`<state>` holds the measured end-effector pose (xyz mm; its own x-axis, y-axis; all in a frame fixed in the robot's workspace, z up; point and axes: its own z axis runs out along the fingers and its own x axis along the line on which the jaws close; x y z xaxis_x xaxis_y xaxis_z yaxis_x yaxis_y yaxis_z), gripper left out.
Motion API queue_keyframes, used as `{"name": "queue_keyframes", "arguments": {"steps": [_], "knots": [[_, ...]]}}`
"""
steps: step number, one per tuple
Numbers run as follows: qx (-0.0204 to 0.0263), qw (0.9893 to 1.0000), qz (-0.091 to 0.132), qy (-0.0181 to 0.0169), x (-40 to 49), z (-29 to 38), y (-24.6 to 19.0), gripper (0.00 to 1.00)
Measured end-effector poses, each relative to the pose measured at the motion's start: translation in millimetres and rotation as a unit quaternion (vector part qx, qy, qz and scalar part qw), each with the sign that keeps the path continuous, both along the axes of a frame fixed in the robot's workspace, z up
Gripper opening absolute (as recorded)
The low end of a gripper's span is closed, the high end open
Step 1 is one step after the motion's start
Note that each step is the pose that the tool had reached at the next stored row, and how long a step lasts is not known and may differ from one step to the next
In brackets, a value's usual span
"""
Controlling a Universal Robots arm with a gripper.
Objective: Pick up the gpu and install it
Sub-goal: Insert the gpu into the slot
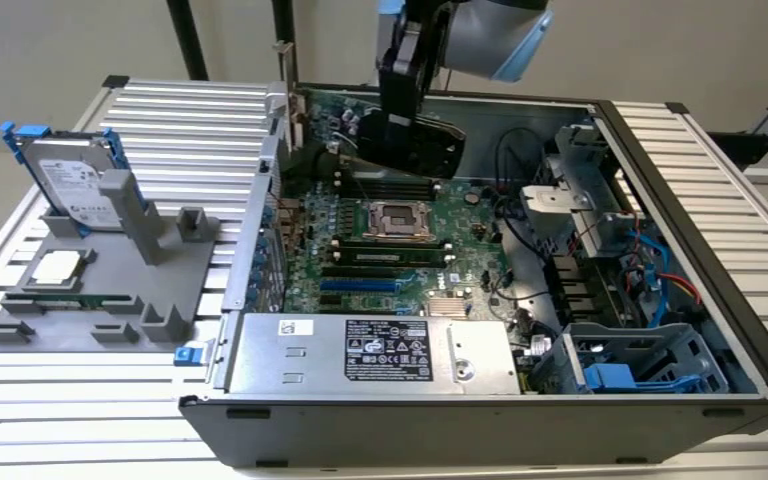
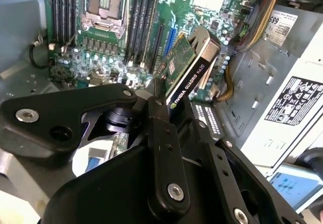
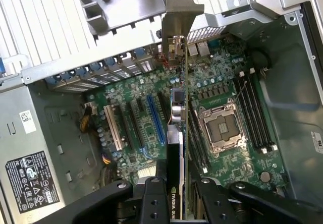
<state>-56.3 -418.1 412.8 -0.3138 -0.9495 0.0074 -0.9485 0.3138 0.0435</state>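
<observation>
One gripper (image 1: 411,135) is present, hanging above the open computer case (image 1: 704,200). Its two black fingers (image 3: 151,201) are closed almost together, clamped on the two faces of one gpu (image 3: 177,133). In the first wrist view the card runs straight out from between the fingertips, green board on one side, black cooler on the other, with its silver end bracket (image 3: 176,17) at the far end from the fingers. In the second wrist view the same gpu (image 2: 189,67) extends beyond the fingers, held clear above the motherboard (image 2: 126,62).

Case contents, below the fingers:
- one motherboard (image 1: 398,250) with one bare processor socket (image 3: 222,128);
- one silver power supply (image 1: 371,350);
- one blue expansion slot (image 3: 155,115).

Outside the case, well away from the fingers, one grey fixture (image 1: 104,290) holds one hard drive (image 1: 71,180) with blue rails, standing upright, and one processor (image 1: 57,268) lying flat.
</observation>
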Motion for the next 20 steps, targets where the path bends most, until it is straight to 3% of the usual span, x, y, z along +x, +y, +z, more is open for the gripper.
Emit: {"name": "queue_keyframes", "arguments": {"steps": [9,20], "knots": [[0.0000,0.9997,0.024,0.0000,2.0,0.0,0.2,0.00],[0.0000,0.9985,0.054,0.0000,4.5,0.0,0.8,0.00]]}}
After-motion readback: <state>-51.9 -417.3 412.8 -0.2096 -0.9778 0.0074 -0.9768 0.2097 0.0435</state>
